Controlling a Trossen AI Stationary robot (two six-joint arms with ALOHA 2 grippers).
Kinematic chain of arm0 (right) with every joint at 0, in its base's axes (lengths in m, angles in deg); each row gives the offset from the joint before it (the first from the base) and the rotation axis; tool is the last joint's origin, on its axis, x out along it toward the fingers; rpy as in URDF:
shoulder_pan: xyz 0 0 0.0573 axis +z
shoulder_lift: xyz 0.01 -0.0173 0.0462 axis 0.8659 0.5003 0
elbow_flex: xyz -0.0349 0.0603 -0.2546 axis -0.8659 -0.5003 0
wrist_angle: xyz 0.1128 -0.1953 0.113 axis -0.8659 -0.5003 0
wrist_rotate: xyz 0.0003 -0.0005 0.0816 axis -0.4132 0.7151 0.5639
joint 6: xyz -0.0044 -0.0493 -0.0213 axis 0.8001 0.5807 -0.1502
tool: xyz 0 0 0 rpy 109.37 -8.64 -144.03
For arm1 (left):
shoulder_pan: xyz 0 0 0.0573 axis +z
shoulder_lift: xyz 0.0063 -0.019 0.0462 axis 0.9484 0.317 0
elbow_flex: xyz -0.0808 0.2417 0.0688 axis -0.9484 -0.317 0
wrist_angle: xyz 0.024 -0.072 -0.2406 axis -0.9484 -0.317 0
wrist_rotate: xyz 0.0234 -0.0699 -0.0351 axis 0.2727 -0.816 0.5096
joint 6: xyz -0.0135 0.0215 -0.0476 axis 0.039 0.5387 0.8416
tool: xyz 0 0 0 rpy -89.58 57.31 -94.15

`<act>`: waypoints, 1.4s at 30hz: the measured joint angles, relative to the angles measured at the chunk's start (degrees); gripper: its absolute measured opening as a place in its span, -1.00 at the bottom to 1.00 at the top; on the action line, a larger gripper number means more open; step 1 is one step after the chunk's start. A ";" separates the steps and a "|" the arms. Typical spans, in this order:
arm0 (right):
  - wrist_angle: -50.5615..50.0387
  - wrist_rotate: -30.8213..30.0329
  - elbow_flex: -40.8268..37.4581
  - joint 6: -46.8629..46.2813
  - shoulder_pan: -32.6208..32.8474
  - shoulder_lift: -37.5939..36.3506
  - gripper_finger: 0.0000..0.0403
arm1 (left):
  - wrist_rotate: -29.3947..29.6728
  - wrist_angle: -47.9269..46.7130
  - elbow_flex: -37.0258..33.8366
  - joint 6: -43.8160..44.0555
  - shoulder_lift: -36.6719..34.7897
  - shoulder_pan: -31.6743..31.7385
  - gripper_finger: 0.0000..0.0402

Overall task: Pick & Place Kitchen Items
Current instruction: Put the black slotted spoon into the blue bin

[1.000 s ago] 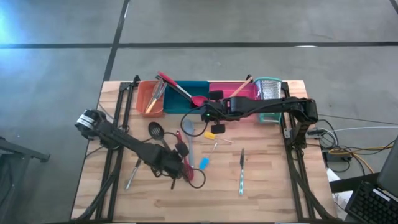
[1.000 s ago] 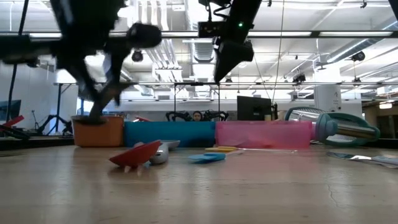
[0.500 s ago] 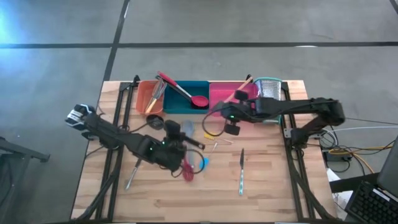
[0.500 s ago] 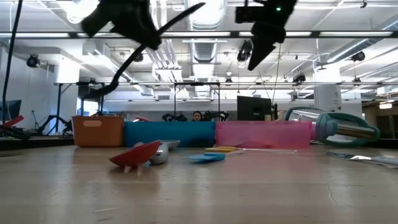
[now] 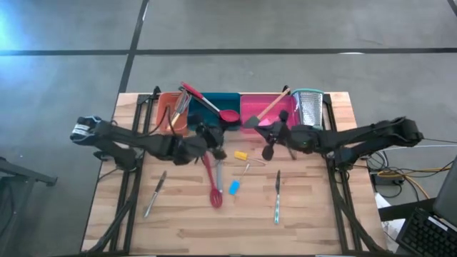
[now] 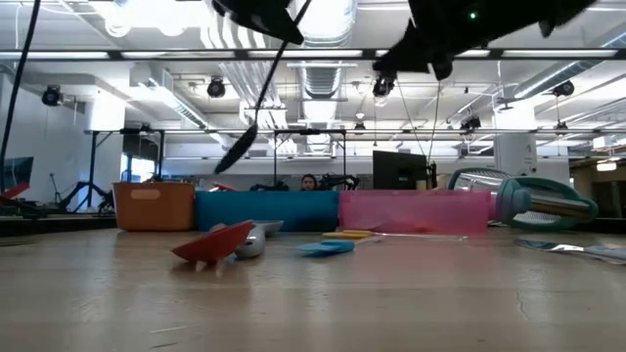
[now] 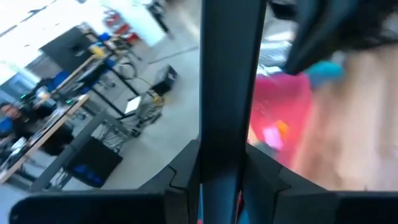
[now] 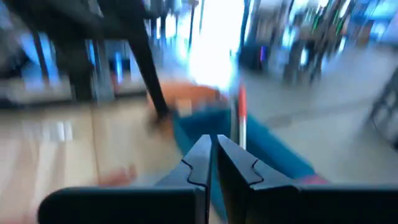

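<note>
- Above the tabletop [image 5: 307, 207], near the trays at the far edge, the left tool [image 5: 207, 137] hangs raised with its fingers clamped on a black long-handled spoon [image 6: 256, 108]; from table height the spoon slants down, bowl lowest, clear of the wood.
- Right tool [image 5: 270, 141] hovers off the surface just in front of the pink tray [image 5: 258, 107], fingers pressed together, nothing between them.
- Orange tray [image 5: 166, 111] holds a few utensils, and a red spoon [image 5: 214, 108] lies across the teal tray [image 5: 221, 98].
- A wooden-handled utensil [image 5: 275, 103] slants across the pink tray, and the grater [image 5: 308, 107] lies beside it.
- On the open wood lie a red spatula [image 5: 211, 183], a small blue tool [image 5: 233, 187], a small yellow tool [image 5: 241, 154], a knife [image 5: 277, 194] further right, and another knife [image 5: 154, 194] on the left.
</note>
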 joint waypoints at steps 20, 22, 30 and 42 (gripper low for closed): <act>47.00 6.07 3.22 12.14 -0.16 18.34 -0.29 | -0.12 18.22 -5.41 -3.52 0.02 7.96 -0.57; 46.98 6.07 5.31 12.34 -0.15 19.22 -0.19 | -0.12 18.15 -5.41 -3.52 0.02 7.95 -0.57; 45.72 5.78 12.32 10.94 -0.57 24.48 -0.02 | -0.27 18.63 -5.41 -3.36 0.02 7.92 -0.57; 45.25 -1.19 18.59 10.23 -2.50 29.39 -0.16 | 0.16 18.19 -5.95 -3.32 -0.19 7.92 -0.57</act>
